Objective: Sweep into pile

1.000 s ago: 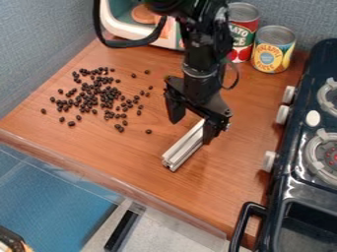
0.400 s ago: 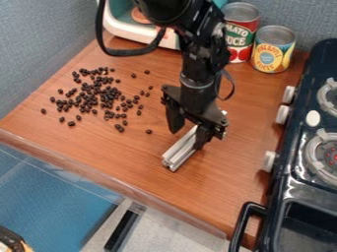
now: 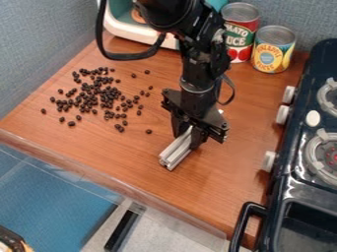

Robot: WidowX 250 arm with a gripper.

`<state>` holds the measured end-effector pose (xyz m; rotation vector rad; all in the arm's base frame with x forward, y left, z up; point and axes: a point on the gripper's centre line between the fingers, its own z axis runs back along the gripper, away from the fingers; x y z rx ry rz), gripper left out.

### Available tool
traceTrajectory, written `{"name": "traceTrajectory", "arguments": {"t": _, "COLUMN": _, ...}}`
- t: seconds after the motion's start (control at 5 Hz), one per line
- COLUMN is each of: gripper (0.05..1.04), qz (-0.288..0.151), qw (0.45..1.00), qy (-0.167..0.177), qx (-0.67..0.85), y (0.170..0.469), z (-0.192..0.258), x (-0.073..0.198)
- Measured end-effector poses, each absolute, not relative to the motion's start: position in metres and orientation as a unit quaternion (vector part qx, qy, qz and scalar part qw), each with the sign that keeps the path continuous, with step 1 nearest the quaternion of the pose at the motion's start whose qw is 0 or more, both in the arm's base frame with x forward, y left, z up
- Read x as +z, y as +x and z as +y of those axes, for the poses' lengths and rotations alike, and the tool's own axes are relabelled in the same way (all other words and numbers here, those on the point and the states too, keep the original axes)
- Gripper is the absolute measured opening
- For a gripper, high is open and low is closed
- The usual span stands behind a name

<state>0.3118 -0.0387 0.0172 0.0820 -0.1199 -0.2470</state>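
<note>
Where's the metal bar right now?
In the camera view, the metal bar lies on the wooden counter at the gripper, between the beans and the stove.

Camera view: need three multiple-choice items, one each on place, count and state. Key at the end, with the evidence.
1. Where is the silver grooved metal bar?
A) On the stove
B) Between the fingers of the black two-finger tool
C) On top of a can

2. How many metal cans stand on the brown wooden counter?
A) One
B) Four
C) Two

3. How do the small black beans lie?
A) Loosely scattered
B) In one tight heap
C) In a straight row

Key:
1 B: a finger sits on each side of the bar.
2 C: one red-labelled, one yellow-labelled.
3 A: gaps show throughout, with strays around the denser middle.
</note>
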Motion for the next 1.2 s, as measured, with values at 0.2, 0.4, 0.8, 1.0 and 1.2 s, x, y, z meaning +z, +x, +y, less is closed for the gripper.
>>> {"name": "traceTrajectory", "arguments": {"t": 0.2, "gripper": 0.37, "qz": -0.045, "qw": 0.992, "qy": 0.021, "qx": -0.119, "y": 0.305, "z": -0.044, "x": 0.024}}
{"name": "traceTrajectory", "arguments": {"t": 0.4, "gripper": 0.37, "qz": -0.069, "qw": 0.991, "qy": -0.005, "qx": -0.114, "y": 0.314, "z": -0.051, "x": 0.049}}
{"name": "traceTrajectory", "arguments": {"t": 0.8, "gripper": 0.37, "qz": -0.074, "qw": 0.995, "qy": -0.006, "qx": -0.07, "y": 0.325, "z": -0.012, "x": 0.061}}
{"name": "traceTrajectory", "arguments": {"t": 1.0, "gripper": 0.37, "qz": -0.073, "qw": 0.996, "qy": 0.008, "qx": -0.047, "y": 0.326, "z": 0.021, "x": 0.062}}
{"name": "traceTrajectory", "arguments": {"t": 1.2, "gripper": 0.37, "qz": -0.066, "qw": 0.997, "qy": 0.019, "qx": -0.032, "y": 0.321, "z": 0.051, "x": 0.062}}
